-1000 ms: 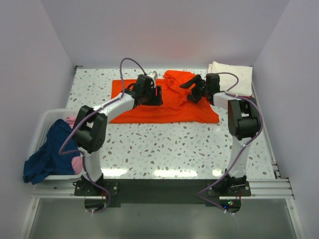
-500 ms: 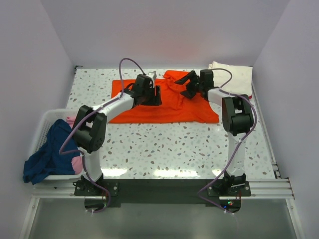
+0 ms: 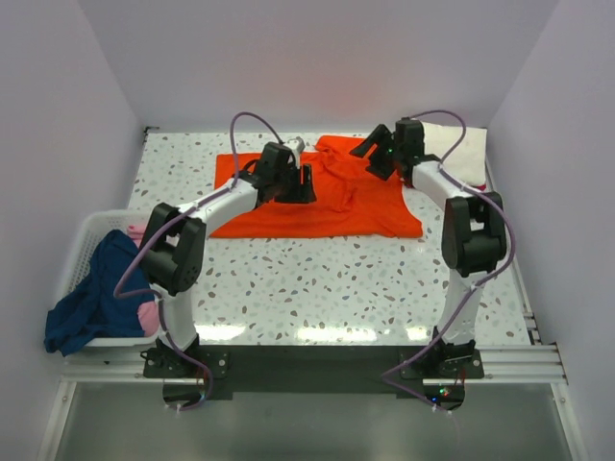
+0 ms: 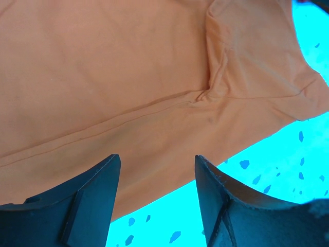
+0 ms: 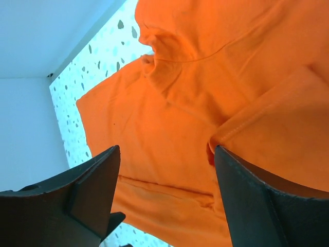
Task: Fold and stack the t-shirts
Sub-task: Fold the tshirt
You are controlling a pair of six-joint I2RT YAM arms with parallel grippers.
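— Scanning from nine o'clock: seeing a navy shirt (image 3: pixel 86 303) and a pink shirt (image 3: pixel 147 317) heaped in the basket (image 3: pixel 75 254), not yet folded.

— And toward twelve?

— Finding the orange shirt (image 3: pixel 332 211) lying rumpled on the table (image 3: pixel 365 279). Hovering the left gripper (image 3: pixel 304 182) over its middle with jaws spread, pinching nothing. Hanging the right gripper (image 3: pixel 375 157) above the bunched one o'clock corner, likewise gaping and empty.

— Anything at two o'clock?

— Spotting a cream shirt (image 3: pixel 463 152), folded, seemingly starting the stack.

— Judging the step?

— Probably flattening the orange shirt before folding. Next, likely needing to lower both grippers onto opposite edges, close on cloth and pull out the wrinkles.
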